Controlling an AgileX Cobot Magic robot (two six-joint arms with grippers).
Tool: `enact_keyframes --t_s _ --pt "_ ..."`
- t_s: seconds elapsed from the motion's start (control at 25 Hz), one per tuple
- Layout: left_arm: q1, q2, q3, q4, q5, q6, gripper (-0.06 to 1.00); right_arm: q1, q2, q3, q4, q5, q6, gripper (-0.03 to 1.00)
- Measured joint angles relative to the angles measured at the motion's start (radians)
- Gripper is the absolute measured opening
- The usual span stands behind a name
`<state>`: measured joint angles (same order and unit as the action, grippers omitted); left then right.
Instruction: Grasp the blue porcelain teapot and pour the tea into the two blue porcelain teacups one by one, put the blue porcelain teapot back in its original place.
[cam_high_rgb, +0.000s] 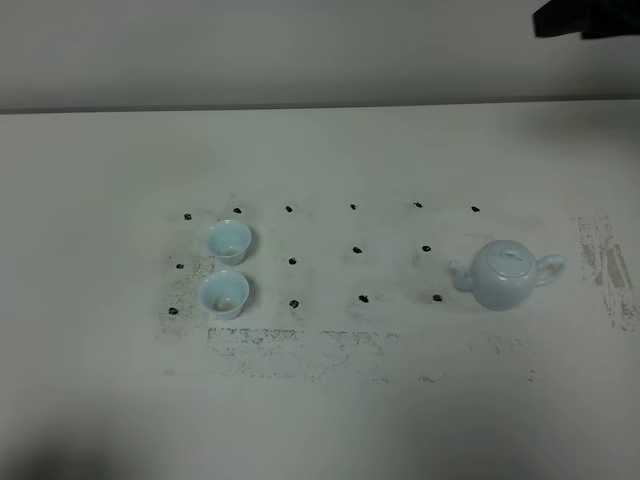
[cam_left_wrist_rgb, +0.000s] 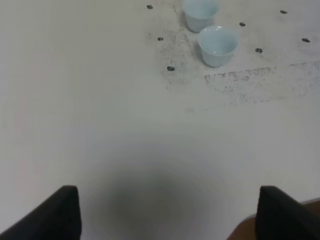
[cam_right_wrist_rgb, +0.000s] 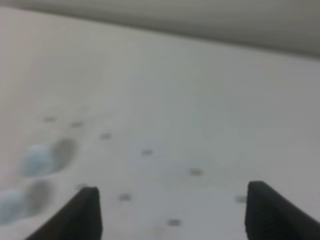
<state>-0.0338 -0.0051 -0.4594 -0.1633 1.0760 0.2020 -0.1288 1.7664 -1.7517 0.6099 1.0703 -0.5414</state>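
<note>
Nearest me, the left end effector (cam_left_wrist_rgb: 167, 215) hangs over the matte white bench (cam_high_rgb: 100, 400) on the near side of the cups, its dark, blocky fingers (cam_left_wrist_rgb: 65, 212) spread well apart and empty. The right end effector (cam_right_wrist_rgb: 172, 212) is spread a little less wide, though its view is blurred. Toward the left edge stand the nearer teacup (cam_high_rgb: 225, 293) and the farther teacup (cam_high_rgb: 229, 240), smooth, pale blue and flare-rimmed, close together but apart. Well apart from them, toward the right edge, the blue porcelain teapot (cam_high_rgb: 505, 275) sits upright, round and glossy under its knobbed lid. Rows of black dots (cam_high_rgb: 357, 250) and speckled grey scuffs (cam_high_rgb: 290, 345) mark the open stretch between them. Beyond, flat bench runs to the straight far edge.
</note>
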Motion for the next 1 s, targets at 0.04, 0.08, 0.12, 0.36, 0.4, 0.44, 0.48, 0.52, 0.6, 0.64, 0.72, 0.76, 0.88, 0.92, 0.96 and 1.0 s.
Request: enact_keyframes --t_s 0.04,0.08,0.12,0.36,0.4,0.44,0.48,0.52,0.6,0.64,0.72,0.76,0.88,0.92,0.96,1.0 --pt "0.000 0.000 0.000 0.000 0.000 0.000 0.68 0.019 -0.040 0.000 -0.112 -0.019 0.049 0.58" --pt "0.000 0.000 0.000 0.000 0.000 0.000 0.68 0.041 -0.073 -0.001 -0.234 -0.027 0.117 0.58" --pt "0.000 0.000 0.000 0.000 0.000 0.000 0.68 0.061 -0.098 -0.001 -0.357 -0.016 0.183 0.58" --pt "0.000 0.000 0.000 0.000 0.000 0.000 0.68 0.163 -0.132 0.001 -0.610 0.066 0.381 0.58" --pt "0.000 0.000 0.000 0.000 0.000 0.000 0.68 0.171 -0.132 0.004 -0.586 0.068 0.382 0.58" --pt "0.000 0.000 0.000 0.000 0.000 0.000 0.68 0.179 -0.132 0.010 -0.566 0.068 0.378 0.58" --pt "0.000 0.000 0.000 0.000 0.000 0.000 0.68 0.187 -0.132 0.017 -0.548 0.067 0.375 0.58" --pt "0.000 0.000 0.000 0.000 0.000 0.000 0.68 0.192 -0.132 0.027 -0.533 0.062 0.373 0.58" --pt "0.000 0.000 0.000 0.000 0.000 0.000 0.68 0.193 -0.132 0.053 -0.525 0.047 0.371 0.58" --pt "0.000 0.000 0.000 0.000 0.000 0.000 0.68 0.193 -0.132 0.065 -0.525 0.038 0.369 0.58" --pt "0.000 0.000 0.000 0.000 0.000 0.000 0.68 0.191 -0.132 0.099 -0.515 0.022 0.351 0.58" --pt "0.000 0.000 0.000 0.000 0.000 0.000 0.68 0.187 -0.132 0.122 -0.512 0.015 0.341 0.58" --pt "0.000 0.000 0.000 0.000 0.000 0.000 0.68 0.187 -0.132 0.220 -0.552 -0.058 0.314 0.58" --pt "0.000 0.000 0.000 0.000 0.000 0.000 0.68 0.187 -0.135 0.262 -0.584 -0.118 0.309 0.58" --pt "0.000 0.000 0.000 0.000 0.000 0.000 0.68 0.187 -0.139 0.320 -0.625 -0.186 0.304 0.58" --pt "0.000 0.000 0.000 0.000 0.000 0.000 0.68 0.187 -0.144 0.386 -0.664 -0.258 0.303 0.58"
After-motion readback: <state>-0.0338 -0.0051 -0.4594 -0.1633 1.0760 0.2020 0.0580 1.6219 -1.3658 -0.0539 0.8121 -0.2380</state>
